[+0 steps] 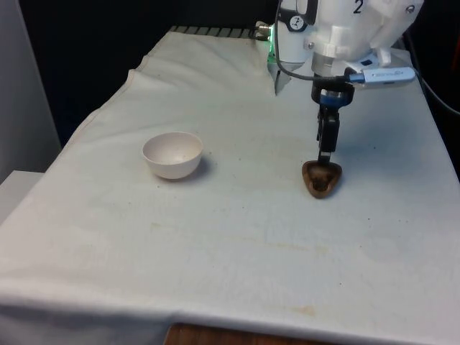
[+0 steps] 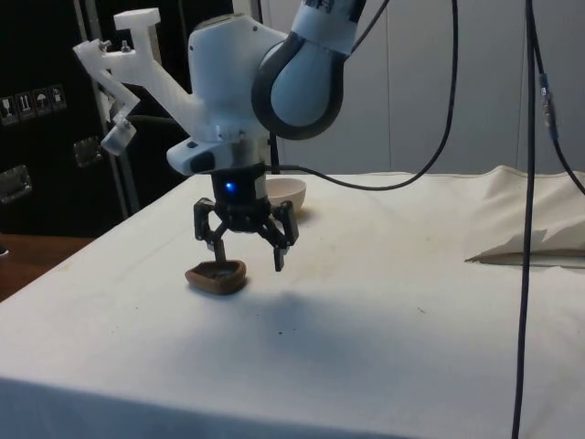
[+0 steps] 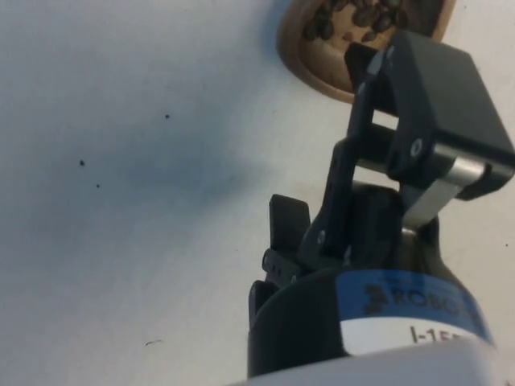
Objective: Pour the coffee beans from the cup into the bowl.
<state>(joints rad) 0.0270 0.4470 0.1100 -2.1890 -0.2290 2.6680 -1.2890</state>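
A small brown wooden cup [image 1: 321,178] holding coffee beans stands upright on the white cloth at the front view's right. The same cup [image 2: 217,277] sits low on the table in the side view, and its beans [image 3: 354,20] show in the wrist view. My gripper [image 1: 325,158] hangs just above the cup's far rim, pointing down. In the side view the gripper [image 2: 248,260] is open and holds nothing: one fingertip is over the cup, the other hangs past its rim over the cloth. One black finger [image 3: 426,96] reaches toward the cup. The white bowl [image 1: 172,154] stands empty at the front view's left.
The bowl [image 2: 283,191] sits behind the arm in the side view. A fold of bunched cloth [image 2: 530,242] lies at that view's right. Black cables [image 2: 530,183] hang down near it. The table's front edge [image 1: 215,316] runs below the cup and bowl.
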